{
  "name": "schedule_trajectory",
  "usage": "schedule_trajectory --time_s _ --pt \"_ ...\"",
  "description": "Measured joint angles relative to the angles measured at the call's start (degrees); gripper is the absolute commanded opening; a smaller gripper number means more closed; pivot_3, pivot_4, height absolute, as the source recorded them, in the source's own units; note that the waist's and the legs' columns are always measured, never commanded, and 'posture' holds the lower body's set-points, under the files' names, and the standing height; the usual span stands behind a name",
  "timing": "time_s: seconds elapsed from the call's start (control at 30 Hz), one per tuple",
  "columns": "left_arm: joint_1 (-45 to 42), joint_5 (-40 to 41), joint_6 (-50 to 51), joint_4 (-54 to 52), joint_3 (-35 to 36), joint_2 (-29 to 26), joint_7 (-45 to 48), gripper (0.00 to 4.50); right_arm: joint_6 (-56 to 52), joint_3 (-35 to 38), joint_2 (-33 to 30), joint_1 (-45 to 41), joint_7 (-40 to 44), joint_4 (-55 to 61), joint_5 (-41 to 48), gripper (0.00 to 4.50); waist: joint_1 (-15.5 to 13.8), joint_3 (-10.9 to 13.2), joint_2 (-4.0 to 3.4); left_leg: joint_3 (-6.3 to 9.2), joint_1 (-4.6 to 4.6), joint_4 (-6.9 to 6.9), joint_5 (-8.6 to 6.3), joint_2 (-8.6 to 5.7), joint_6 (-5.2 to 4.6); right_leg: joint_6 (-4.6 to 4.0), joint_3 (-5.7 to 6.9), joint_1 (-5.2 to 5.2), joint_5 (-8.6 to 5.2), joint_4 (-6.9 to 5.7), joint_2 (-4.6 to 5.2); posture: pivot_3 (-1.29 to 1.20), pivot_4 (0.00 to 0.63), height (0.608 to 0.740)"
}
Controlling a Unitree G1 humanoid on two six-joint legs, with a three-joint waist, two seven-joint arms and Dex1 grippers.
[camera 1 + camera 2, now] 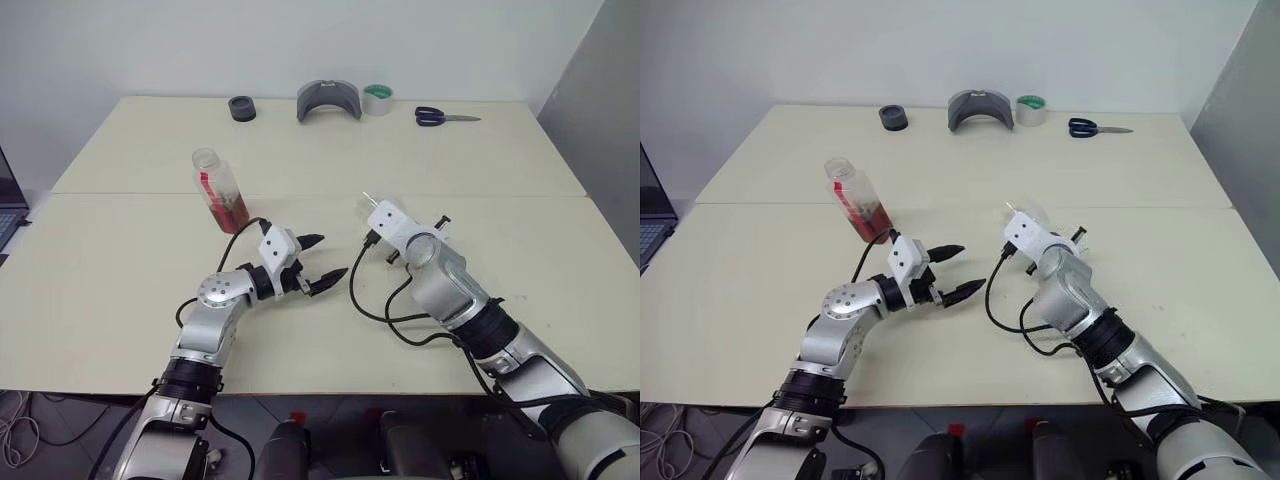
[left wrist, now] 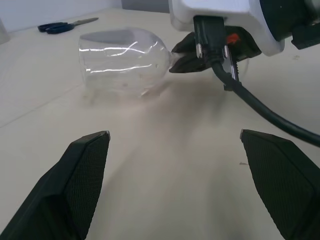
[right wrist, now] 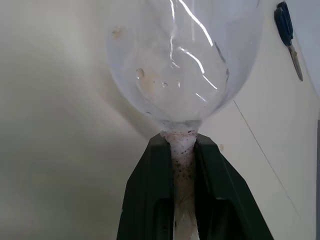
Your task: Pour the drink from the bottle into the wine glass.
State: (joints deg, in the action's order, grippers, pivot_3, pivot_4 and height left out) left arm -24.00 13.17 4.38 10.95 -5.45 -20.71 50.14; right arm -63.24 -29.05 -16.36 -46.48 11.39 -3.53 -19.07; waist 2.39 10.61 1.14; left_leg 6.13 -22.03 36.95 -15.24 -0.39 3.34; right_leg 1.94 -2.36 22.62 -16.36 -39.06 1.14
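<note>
Lying sideways, wine glass (image 2: 122, 62) (empty), drink (image 1: 232, 213) in bottle (image 1: 219, 189)

Left arm: reaches in from the near left, elbow bent, forearm angled toward the centre. Left end effector (image 1: 322, 262): points about level toward the right, its two black fingers (image 2: 82, 175) spread wide apart with nothing between them, held just above the surface (image 1: 120, 290).

Right arm: reaches in from the near right, forearm running up and toward the centre, wrist tipped downward, black cable looping beneath it. Right end effector (image 3: 183, 150): fingers (image 3: 150, 190) closed tight on the stem of the wine glass (image 3: 185, 65), which lies on its side.
</note>
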Motion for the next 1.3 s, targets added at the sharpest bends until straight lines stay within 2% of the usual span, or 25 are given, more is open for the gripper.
schedule_trajectory --time_s 0.13,0.3,0.43,0.6,0.97,1.3 --pt "0.1 1.5 1.9 -0.1 0.2 -0.4 1.0 4.5 2.1 12.2 5.6 -0.2 -0.5 0.4 4.8 0.19 0.1 0.0 0.0 0.01 0.0 -0.01 0.0 0.03 0.0 0.0 0.01 0.0 0.0 -0.02 -0.02 0.0 0.15 0.74" --pt "1.2 4.9 8.3 -3.1 0.9 -3.6 4.5 4.5 16.1 24.5 11.0 2.9 -2.0 -3.0 12.9 0.19 0.5 0.0 0.0 -0.02 0.0 -0.01 0.0 0.01 -0.01 0.0 -0.01 -0.01 0.0 -0.02 -0.01 0.0 0.15 0.74" --pt "1.8 7.4 13.2 -7.0 1.9 -5.4 4.9 4.5 24.9 29.1 13.1 3.7 -4.0 -9.4 16.0 0.19 0.7 0.0 0.0 -0.06 0.04 0.01 0.0 0.03 -0.01 0.0 -0.04 -0.02 0.01 -0.06 -0.01 0.0 0.15 0.74" --pt "2.8 10.4 18.3 -11.4 2.0 -6.7 5.9 4.5 29.6 29.6 14.4 6.0 -4.9 -9.2 16.9 0.19 0.9 0.0 -0.01 -0.03 0.08 0.0 0.0 0.09 -0.01 -0.01 -0.03 -0.04 0.01 -0.09 -0.08 0.0 0.15 0.74" --pt "2.0 11.3 20.9 -11.3 1.6 -8.3 9.2 4.5 26.3 25.3 15.6 23.0 -6.0 12.7 16.8 0.19 0.5 -0.1 -0.03 0.07 0.25 -0.02 0.0 0.04 0.0 0.0 0.04 -0.32 -0.02 0.04 -0.04 0.0 0.15 0.74" --pt "2.0 11.0 22.0 -12.5 1.1 -9.0 9.2 4.5 24.1 25.5 18.0 28.2 -7.2 18.7 17.6 0.19 0.5 -0.1 -0.02 0.06 0.26 -0.05 -0.01 0.05 0.0 -0.02 0.03 -0.33 -0.03 0.06 -0.05 0.0 0.15 0.74"
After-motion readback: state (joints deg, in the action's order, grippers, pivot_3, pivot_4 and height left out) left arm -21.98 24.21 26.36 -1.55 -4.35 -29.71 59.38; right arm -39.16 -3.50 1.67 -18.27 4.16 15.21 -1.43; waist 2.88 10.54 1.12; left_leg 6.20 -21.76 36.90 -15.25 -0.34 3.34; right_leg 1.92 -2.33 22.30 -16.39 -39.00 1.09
